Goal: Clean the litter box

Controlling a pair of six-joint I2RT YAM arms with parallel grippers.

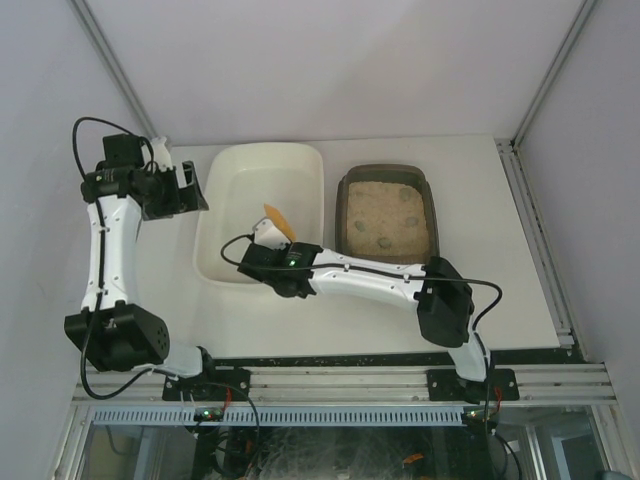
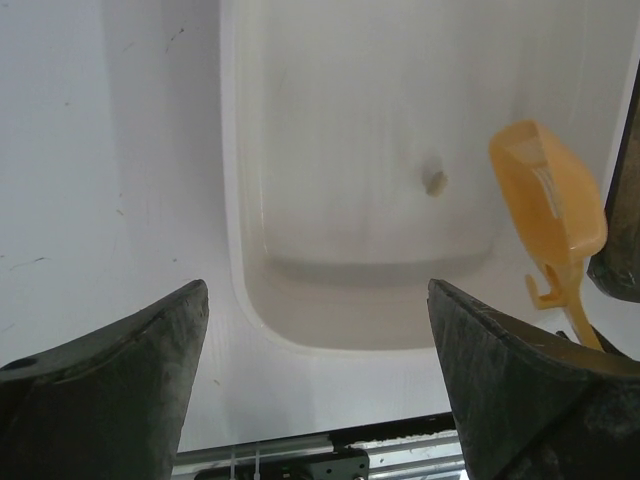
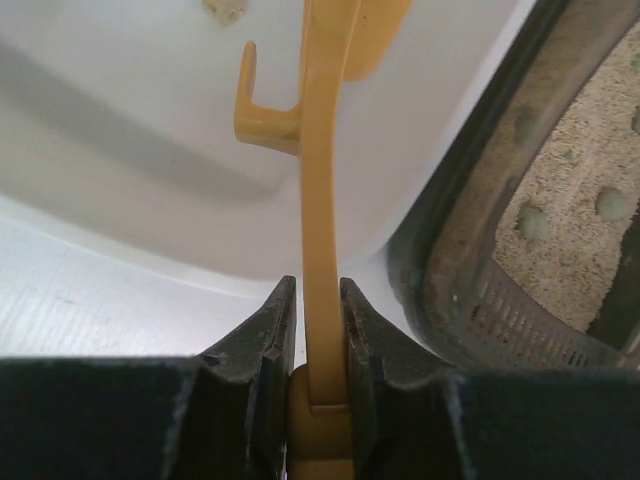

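The dark brown litter box (image 1: 345, 205) with beige litter and a few grey clumps (image 1: 382, 240) sits at the back right; its ribbed rim shows in the right wrist view (image 3: 470, 290). My right gripper (image 3: 320, 295) is shut on the handle of a yellow scoop (image 3: 322, 200), holding it over the white tub (image 1: 225, 265); the scoop's bowl shows in the left wrist view (image 2: 550, 195) and from the top (image 1: 276, 218). One clump (image 2: 436, 182) lies on the tub's floor. My left gripper (image 2: 318, 300) is open and empty, left of the tub (image 2: 250, 290).
The white tub stands just left of the litter box, nearly touching it. The right arm (image 1: 370, 278) reaches across the table in front of both. The table's front rail (image 1: 340, 385) runs along the near edge, and enclosure walls stand all around.
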